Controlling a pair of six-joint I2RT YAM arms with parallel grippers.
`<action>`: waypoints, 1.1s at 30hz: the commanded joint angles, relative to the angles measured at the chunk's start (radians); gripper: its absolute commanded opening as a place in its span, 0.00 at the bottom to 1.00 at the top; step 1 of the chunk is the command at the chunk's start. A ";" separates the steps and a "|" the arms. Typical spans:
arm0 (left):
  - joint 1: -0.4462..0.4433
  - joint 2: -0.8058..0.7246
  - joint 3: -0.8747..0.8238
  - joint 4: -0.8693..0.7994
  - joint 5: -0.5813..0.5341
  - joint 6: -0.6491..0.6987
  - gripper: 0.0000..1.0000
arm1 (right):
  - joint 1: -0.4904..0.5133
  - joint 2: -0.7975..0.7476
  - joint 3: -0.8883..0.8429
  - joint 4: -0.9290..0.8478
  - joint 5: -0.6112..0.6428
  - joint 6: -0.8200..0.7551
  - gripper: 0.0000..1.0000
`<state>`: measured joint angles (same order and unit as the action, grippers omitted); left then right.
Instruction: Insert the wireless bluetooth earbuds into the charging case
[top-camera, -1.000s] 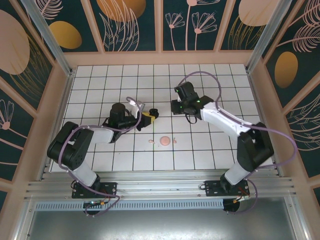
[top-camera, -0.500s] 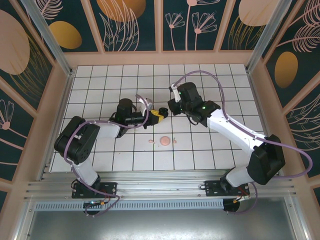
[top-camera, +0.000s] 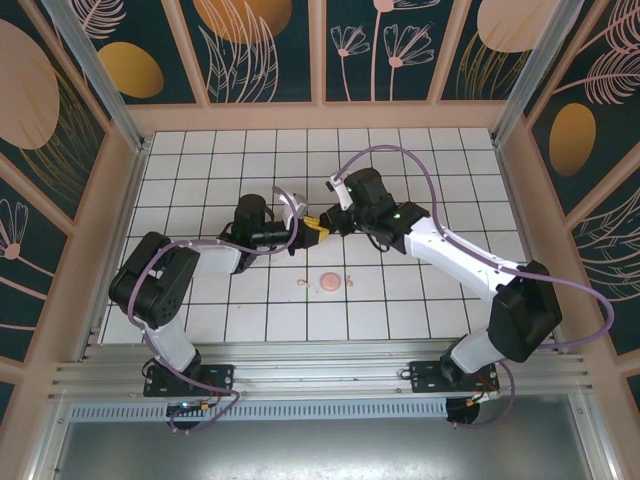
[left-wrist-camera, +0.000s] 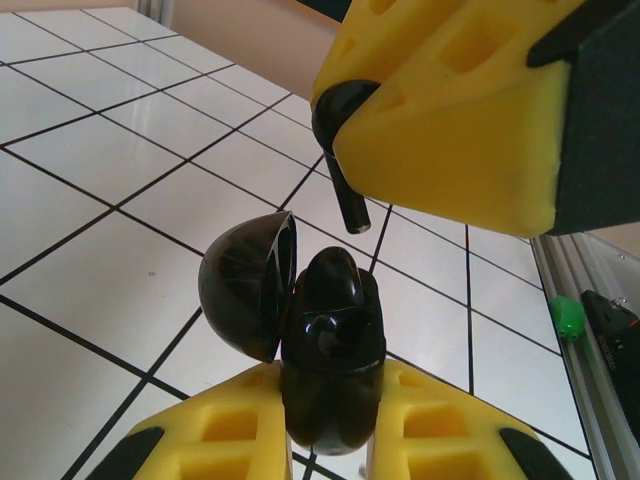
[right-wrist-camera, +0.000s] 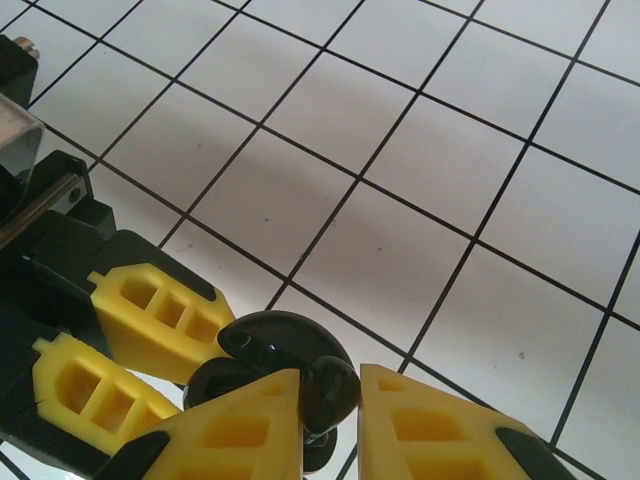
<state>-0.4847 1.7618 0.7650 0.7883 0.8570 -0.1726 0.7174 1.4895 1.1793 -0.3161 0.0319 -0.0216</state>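
Earbud (left-wrist-camera: 338, 130), stem pointing toward open case (left-wrist-camera: 330, 370)

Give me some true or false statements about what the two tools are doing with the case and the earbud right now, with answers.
1. The left tool grips a black case whose lid is open. True.
2. The right tool holds a pink earbud. False: the earbud it pinches is black.
3. That earbud is already seated in the case. False: it is held clear of the case, stem pointing toward the opening.
4. A round pink object lies on the table, nearer the arm bases than both tools. True.
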 joint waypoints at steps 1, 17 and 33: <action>-0.005 -0.003 0.022 0.055 0.025 -0.016 0.06 | 0.014 0.014 0.029 0.041 -0.012 -0.017 0.19; -0.005 -0.008 0.015 0.146 0.001 -0.093 0.06 | 0.027 0.024 0.013 0.054 -0.040 -0.002 0.18; -0.005 -0.017 0.014 0.176 -0.027 -0.116 0.06 | 0.032 0.014 -0.004 0.036 -0.054 0.001 0.19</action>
<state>-0.4847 1.7618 0.7650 0.8803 0.8406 -0.2790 0.7387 1.5024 1.1809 -0.2710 -0.0006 -0.0204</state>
